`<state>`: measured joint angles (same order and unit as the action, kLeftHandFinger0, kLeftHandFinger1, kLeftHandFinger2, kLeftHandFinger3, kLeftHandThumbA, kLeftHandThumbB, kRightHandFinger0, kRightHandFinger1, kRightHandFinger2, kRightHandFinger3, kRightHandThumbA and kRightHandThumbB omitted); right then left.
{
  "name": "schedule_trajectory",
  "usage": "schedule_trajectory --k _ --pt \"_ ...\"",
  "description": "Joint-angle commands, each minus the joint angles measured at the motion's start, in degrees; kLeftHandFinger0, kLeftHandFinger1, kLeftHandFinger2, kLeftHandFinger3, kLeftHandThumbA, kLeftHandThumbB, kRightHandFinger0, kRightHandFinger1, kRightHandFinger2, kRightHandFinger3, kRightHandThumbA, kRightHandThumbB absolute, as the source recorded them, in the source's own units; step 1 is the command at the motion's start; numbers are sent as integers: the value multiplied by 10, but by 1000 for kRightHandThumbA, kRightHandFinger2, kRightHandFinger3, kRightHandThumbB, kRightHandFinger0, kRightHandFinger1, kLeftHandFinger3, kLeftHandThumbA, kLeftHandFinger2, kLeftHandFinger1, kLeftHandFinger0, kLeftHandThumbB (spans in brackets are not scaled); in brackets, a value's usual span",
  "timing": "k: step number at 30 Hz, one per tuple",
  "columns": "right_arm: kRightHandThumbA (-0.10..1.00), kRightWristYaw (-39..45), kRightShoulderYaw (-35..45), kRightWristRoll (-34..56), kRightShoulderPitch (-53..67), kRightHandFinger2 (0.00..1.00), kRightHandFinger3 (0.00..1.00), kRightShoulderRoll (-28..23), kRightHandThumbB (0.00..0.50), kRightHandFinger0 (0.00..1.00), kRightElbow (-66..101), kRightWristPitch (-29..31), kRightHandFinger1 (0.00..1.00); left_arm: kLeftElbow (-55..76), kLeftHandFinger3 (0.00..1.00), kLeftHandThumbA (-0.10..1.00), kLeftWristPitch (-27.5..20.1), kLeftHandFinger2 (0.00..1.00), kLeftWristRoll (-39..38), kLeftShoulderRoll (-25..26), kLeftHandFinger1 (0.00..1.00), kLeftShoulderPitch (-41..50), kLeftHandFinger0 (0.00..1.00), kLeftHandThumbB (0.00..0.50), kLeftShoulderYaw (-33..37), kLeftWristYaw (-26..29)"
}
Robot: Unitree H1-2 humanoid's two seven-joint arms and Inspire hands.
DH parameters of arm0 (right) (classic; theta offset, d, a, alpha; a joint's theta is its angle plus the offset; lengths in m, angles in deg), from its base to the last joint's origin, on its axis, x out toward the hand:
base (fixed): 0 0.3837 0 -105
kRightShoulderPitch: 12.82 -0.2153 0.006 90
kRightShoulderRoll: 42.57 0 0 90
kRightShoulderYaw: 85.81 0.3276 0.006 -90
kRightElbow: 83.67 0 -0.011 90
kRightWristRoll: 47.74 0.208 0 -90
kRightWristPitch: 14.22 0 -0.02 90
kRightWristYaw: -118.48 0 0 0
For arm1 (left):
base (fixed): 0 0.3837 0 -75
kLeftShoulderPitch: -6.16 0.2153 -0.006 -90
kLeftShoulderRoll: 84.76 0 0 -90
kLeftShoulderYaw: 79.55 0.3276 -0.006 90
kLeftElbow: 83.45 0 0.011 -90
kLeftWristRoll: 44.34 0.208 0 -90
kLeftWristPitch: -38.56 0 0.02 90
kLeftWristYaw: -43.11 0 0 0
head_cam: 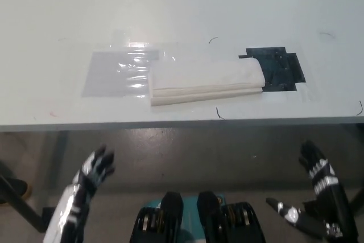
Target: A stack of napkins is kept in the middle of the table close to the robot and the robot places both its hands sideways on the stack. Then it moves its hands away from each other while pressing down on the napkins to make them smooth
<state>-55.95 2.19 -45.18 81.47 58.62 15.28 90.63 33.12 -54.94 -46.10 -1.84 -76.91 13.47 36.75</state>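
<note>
Matt paper napkins (pixel 206 82) (glossy film (pixel 116 74))

One head view looks steeply down from above onto the table (pixel 182 4) and its near edge, fairly close.

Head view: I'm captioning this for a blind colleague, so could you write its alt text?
A white stack of napkins lies near the front edge of a white table, between a clear plastic patch and a black tape patch. Both robot hands are below the table edge, open and touching nothing: the left hand at lower left, the right hand at lower right.
</note>
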Motion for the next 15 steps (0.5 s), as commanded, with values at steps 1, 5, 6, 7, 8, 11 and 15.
schedule_trajectory --k 1,5,6,7,8,11,15 --pt "1000 4 -7 23 -72 1000 1000 11 330 1000 49 -38 1000 40 1000 1000 65 1000 7 -14 1000 -83 1000 252 6 2" --pt "1000 -7 -7 11 -147 1000 1000 23 250 1000 51 -81 1000 14 1000 1000 79 1000 15 -37 1000 -177 1000 183 4 13" --pt "1000 -8 -5 16 -166 1000 1000 26 242 1000 48 -94 1000 3 1000 1000 83 1000 19 -42 1000 -199 1000 169 5 13" --pt "1000 -10 -3 19 -209 1000 1000 31 232 1000 32 -104 1000 -13 1000 1000 107 1000 18 -54 1000 -243 1000 155 1 20" --pt "1000 -15 0 19 -231 1000 1000 36 242 1000 23 -112 1000 -26 1000 1000 119 1000 15 -61 1000 -267 1000 148 -2 24" --pt "1000 -25 11 32 -311 1000 1000 55 226 1000 -21 -135 1000 -106 1000 1000 132 1000 -1 -75 1000 -356 1000 202 -17 30" --pt "1000 -25 26 48 -400 1000 1000 67 193 1000 -105 -129 1000 -235 1000 1000 107 1000 -9 -86 1000 -454 1000 258 -40 45"
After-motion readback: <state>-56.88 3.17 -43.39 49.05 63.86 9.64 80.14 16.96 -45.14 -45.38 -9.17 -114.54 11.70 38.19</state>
